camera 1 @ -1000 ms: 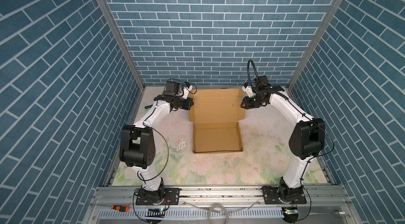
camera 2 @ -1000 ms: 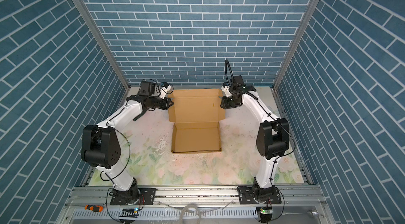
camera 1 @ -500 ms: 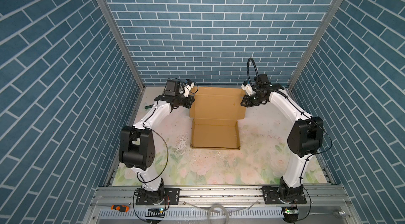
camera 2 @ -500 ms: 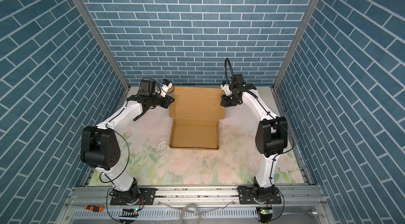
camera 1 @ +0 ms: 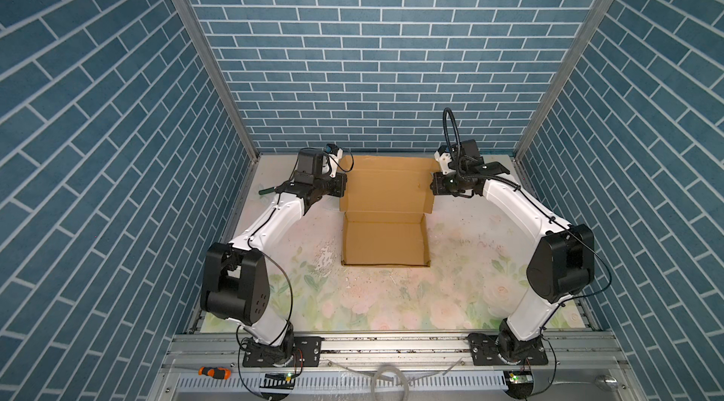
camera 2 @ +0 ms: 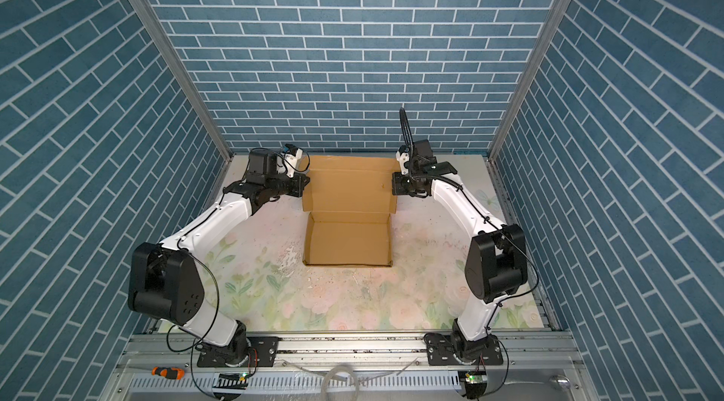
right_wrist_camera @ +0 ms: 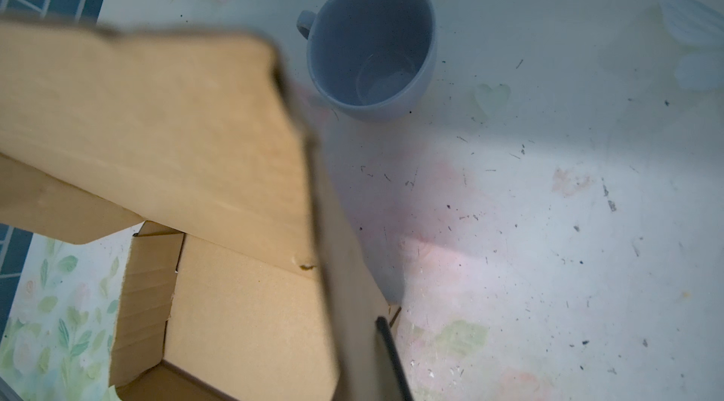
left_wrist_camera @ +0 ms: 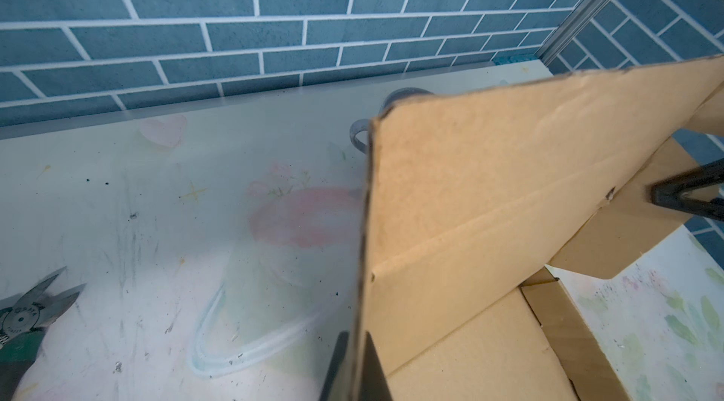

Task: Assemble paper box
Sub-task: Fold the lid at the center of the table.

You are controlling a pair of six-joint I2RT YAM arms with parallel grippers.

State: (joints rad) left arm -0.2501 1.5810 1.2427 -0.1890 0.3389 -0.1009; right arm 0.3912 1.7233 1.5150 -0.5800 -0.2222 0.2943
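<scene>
The raised lid of the paper box is pinched at opposite side edges by the left gripper and right gripper. A grey cup is seen behind it.

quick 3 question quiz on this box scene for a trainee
1. True or false: the left tool and right tool are both shut on the lid of the paper box.
2. What stands beyond the lid, near the back wall? A) bottle B) grey cup C) bowl
3. Short answer: is the box closed?
Key: 1 true; 2 B; 3 no, the lid is raised.
</scene>
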